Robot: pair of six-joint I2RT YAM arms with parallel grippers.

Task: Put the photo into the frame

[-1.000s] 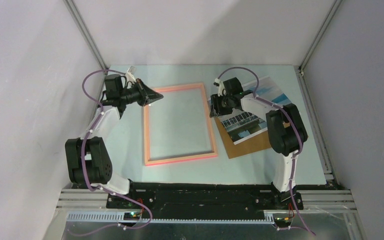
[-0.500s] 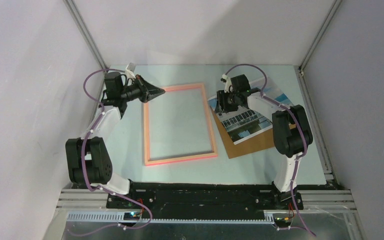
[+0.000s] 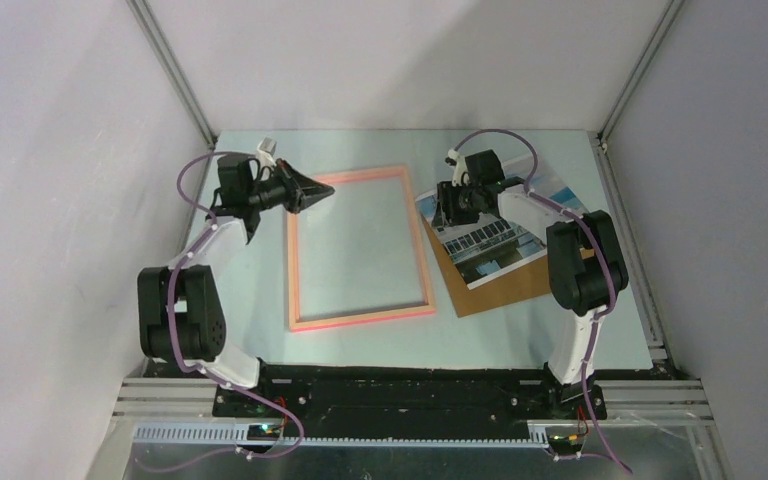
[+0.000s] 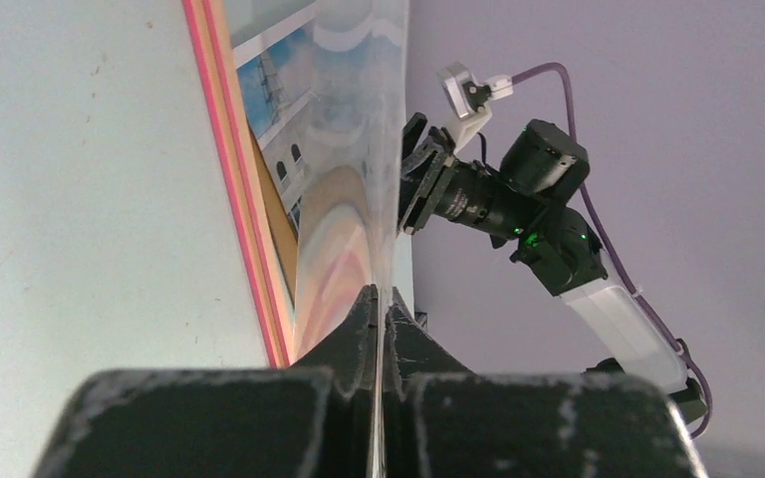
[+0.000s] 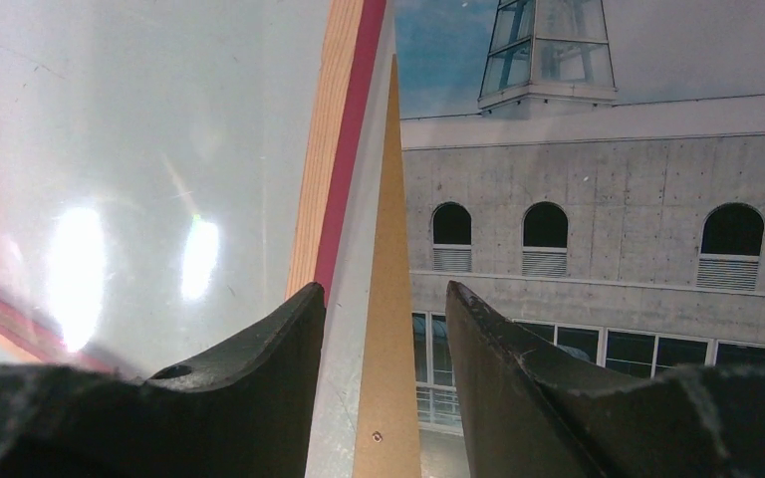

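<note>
Comparing with a second ago, we see that the right gripper [image 5: 383, 299] has slid to the right, away from the frame and further over the photo. It now hovers with its jaws apart, holding nothing, over the strip where the edge of the photo [image 3: 495, 235] and the brown backing board [image 3: 505, 290] lie just beside the frame. The left gripper [image 3: 328, 190], jaws pressed together on a clear, see-through sheet, has edged slightly further over the frame's far left corner. The photo has not moved: it lies flat on the board, right of the frame and outside it. We judge the pickup not yet begun, only lined up.
</note>
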